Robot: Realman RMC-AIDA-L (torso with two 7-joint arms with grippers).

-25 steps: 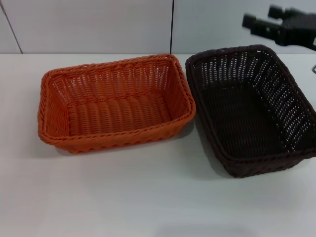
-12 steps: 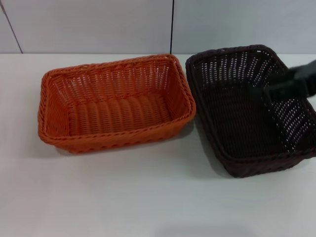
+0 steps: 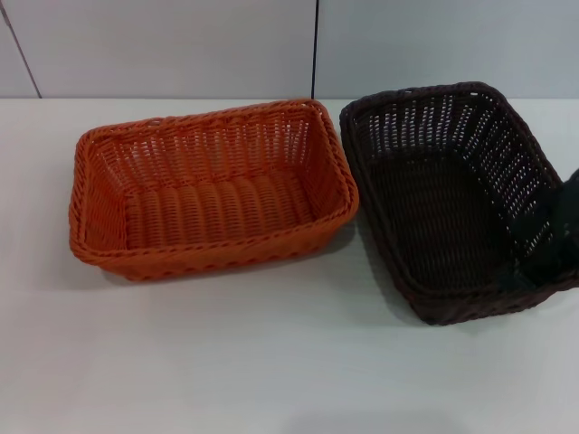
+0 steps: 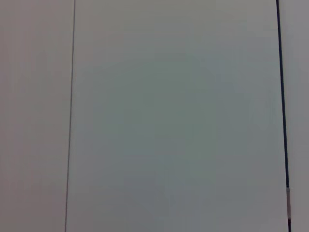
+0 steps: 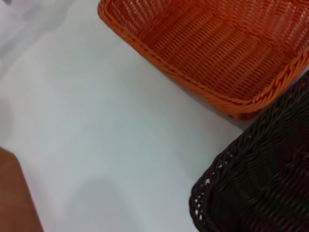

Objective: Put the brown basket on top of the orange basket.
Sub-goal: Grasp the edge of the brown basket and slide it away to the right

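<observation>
The right gripper point(image 3: 559, 237) shows only as a dark shape at the near right corner of the brown basket point(image 3: 448, 194), held above that basket's right side, and whether its fingers are spread or pressed together cannot be told. The brown basket sits upright on the white table point(image 3: 271, 362) with its left rim just beside the right end of the orange basket point(image 3: 213, 190), perhaps touching it at the far corners, and the orange basket stands upright too, not stacked. The left gripper is out of sight, its wrist camera facing a plain pale wall point(image 4: 174, 116).
</observation>
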